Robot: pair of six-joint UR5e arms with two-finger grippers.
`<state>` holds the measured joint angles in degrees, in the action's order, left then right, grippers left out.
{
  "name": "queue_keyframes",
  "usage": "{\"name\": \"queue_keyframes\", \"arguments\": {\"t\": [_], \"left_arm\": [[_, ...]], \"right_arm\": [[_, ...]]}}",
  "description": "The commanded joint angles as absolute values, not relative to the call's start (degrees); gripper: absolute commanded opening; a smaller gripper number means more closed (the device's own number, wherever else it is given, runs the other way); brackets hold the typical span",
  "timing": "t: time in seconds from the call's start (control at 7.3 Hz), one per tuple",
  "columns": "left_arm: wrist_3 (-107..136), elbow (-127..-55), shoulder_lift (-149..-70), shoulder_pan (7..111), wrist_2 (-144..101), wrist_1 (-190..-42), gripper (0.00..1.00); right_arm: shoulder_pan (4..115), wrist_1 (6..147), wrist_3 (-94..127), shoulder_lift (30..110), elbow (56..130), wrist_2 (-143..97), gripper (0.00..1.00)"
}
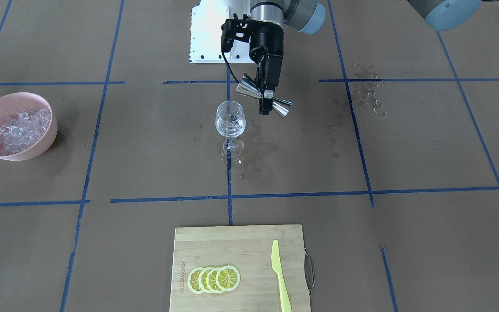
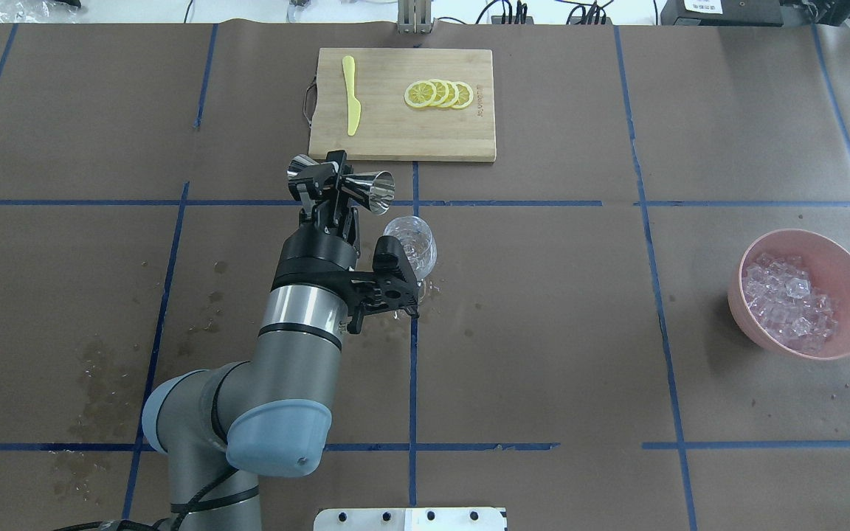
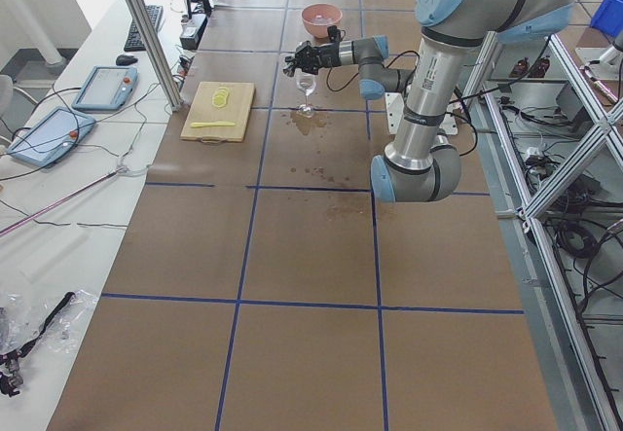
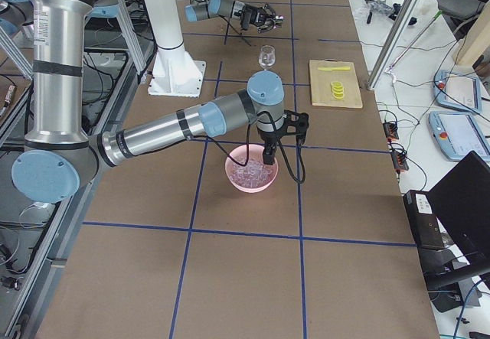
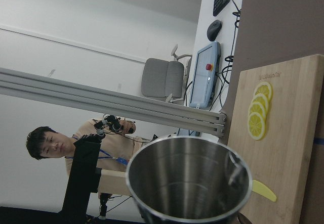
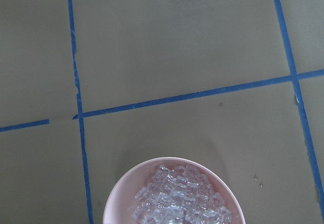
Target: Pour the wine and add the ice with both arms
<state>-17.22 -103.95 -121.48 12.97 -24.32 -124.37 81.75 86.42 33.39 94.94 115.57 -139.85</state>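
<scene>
My left gripper (image 1: 267,99) is shut on a steel double-ended jigger (image 1: 246,88) and holds it on its side, just above and beside the rim of the wine glass (image 1: 230,120). The jigger's cup (image 5: 190,181) looks empty in the left wrist view. A little clear wine (image 1: 230,128) sits in the glass. The pink bowl (image 1: 43,143) holds the heap of ice (image 1: 22,127). My right gripper (image 4: 266,155) shows only in the exterior right view, over the bowl; it is open. The right wrist view looks down on the ice (image 6: 177,198).
A bamboo cutting board (image 1: 215,242) with lemon slices (image 1: 213,279) and a yellow knife (image 1: 280,277) lies at the table's far edge. Water spots (image 1: 368,93) mark the brown paper. The white pedestal base (image 1: 206,39) stands behind the glass.
</scene>
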Motion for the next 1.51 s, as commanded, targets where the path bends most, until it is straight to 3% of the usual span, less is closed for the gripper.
{"name": "queue_keyframes", "arguments": {"t": [0.0, 0.68, 1.1, 1.37], "left_arm": [[-13.3, -103.9, -117.0, 13.0, -24.3, -135.7, 0.00], [-14.1, -104.6, -99.7, 13.9, -24.3, -150.2, 0.00], [-14.5, -104.6, -85.2, 14.9, -27.2, -170.5, 0.00], [-11.6, -103.8, -82.6, 14.9, -27.8, -178.9, 0.00]], "right_arm": [[81.1, 86.4, 34.0, 94.0, 115.6, -138.7, 1.00], [80.9, 86.4, 33.8, 94.0, 115.5, -138.2, 1.00], [78.3, 83.9, 33.9, 94.9, 114.7, -135.0, 1.00], [77.3, 81.4, 33.8, 95.0, 113.0, -133.5, 1.00]]}}
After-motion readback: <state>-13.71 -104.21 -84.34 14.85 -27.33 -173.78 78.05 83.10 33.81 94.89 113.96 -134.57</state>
